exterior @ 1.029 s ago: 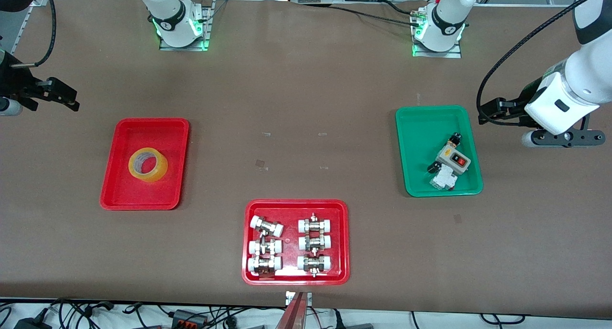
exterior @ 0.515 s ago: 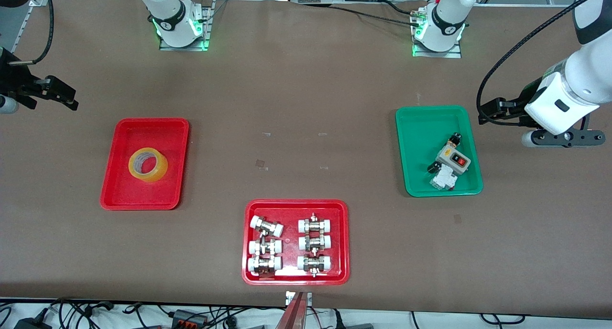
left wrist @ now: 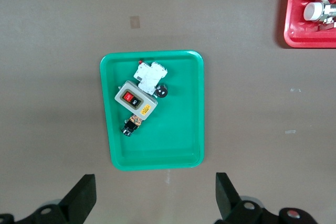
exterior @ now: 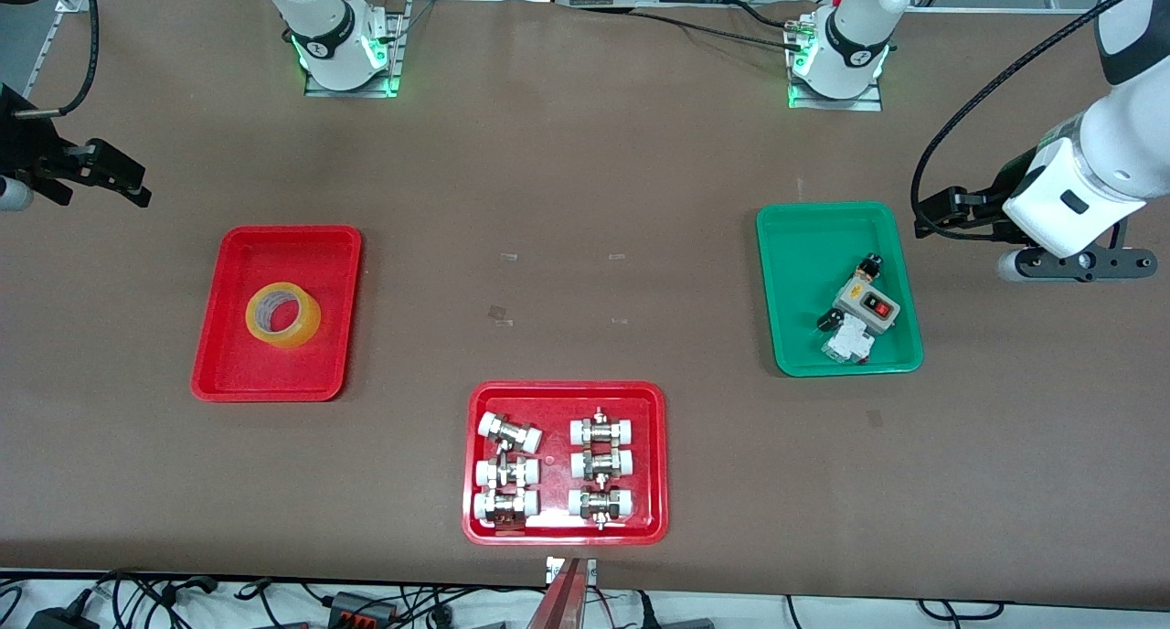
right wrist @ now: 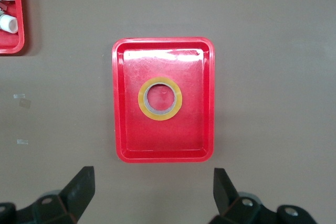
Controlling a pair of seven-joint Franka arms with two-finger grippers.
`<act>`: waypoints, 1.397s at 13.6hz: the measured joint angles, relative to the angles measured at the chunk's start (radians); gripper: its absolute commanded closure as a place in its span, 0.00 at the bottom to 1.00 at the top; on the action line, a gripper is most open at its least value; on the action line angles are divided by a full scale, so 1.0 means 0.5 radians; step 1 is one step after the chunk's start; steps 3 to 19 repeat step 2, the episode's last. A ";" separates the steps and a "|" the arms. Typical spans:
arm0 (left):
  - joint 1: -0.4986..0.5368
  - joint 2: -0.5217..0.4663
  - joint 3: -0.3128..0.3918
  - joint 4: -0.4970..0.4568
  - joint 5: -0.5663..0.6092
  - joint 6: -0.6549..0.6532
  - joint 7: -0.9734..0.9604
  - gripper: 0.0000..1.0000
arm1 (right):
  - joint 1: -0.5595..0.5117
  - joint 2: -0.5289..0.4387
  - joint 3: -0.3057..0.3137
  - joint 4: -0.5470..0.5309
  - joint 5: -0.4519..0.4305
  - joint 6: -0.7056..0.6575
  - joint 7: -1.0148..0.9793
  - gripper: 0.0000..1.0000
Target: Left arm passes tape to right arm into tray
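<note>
The roll of yellow tape [exterior: 283,314] lies flat in the plain red tray [exterior: 238,373] at the right arm's end of the table. It also shows in the right wrist view [right wrist: 142,102], in the middle of that tray [right wrist: 126,140]. My right gripper [exterior: 110,174] is up over bare table at that end, apart from the tray, open and empty [right wrist: 151,190]. My left gripper [exterior: 1079,265] hangs over bare table beside the green tray [exterior: 804,245], open and empty [left wrist: 154,195].
The green tray [left wrist: 178,129] holds a grey switch box [exterior: 866,304] and small electrical parts. A red tray [exterior: 556,428] with several white-capped metal fittings sits nearest the front camera, mid-table. Both arm bases stand along the table's edge at the robots' side.
My right gripper has drifted slightly toward the robots' edge of the table. The left arm, the tape and the trays have not moved.
</note>
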 measured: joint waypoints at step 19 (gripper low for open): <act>0.000 0.000 0.000 0.000 0.000 0.000 0.000 0.00 | 0.000 0.000 0.000 0.000 0.000 -0.003 0.000 0.00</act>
